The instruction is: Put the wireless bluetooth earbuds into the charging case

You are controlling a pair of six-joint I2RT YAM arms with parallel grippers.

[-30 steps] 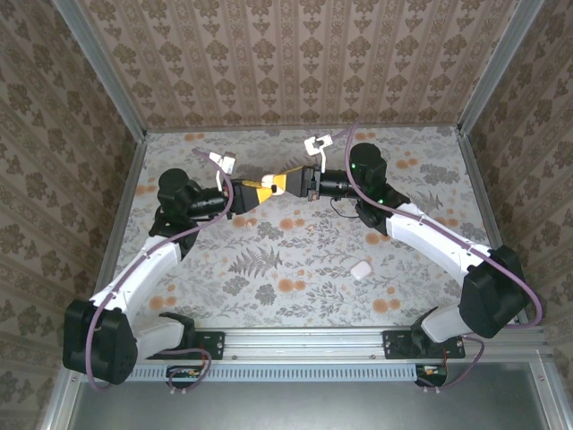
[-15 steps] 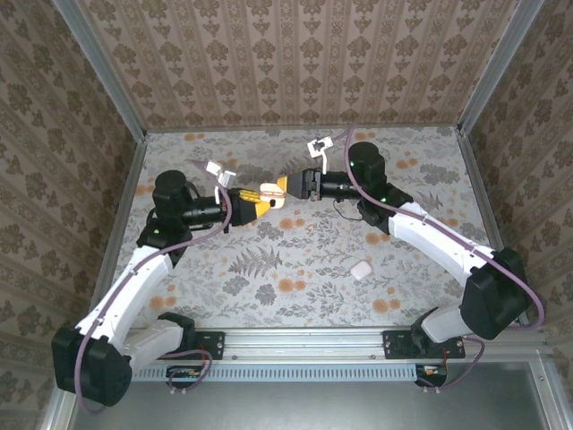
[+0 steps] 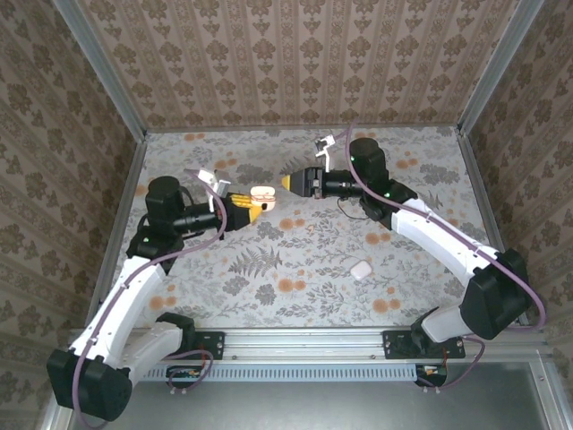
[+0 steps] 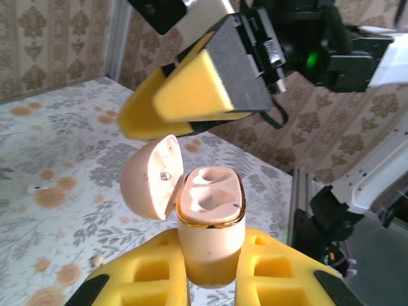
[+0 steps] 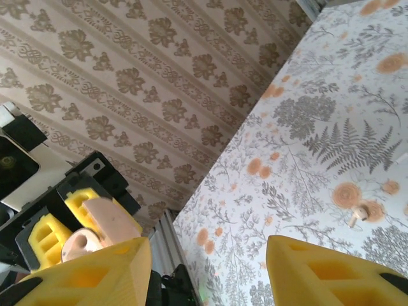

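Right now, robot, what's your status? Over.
Left gripper shut on peach plastic charging case, lid open, sockets empty. Right gripper open, hovering near it. Two tiny white earbuds lie on floral table. Nothing blocks the case.

Right fingers apart; left fingers hold open charging case.

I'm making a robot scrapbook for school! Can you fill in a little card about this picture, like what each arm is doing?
case: charging case, pinkish, lid flipped open, both wells empty
left jaws: closed on the case's lower half, holding it up
right jaws: wide apart, nothing between them, close to the case
earbuds: not in the case; two tiny pale pieces on the table may be them, too small to tell
other: white box lying on the table, away from both jaws
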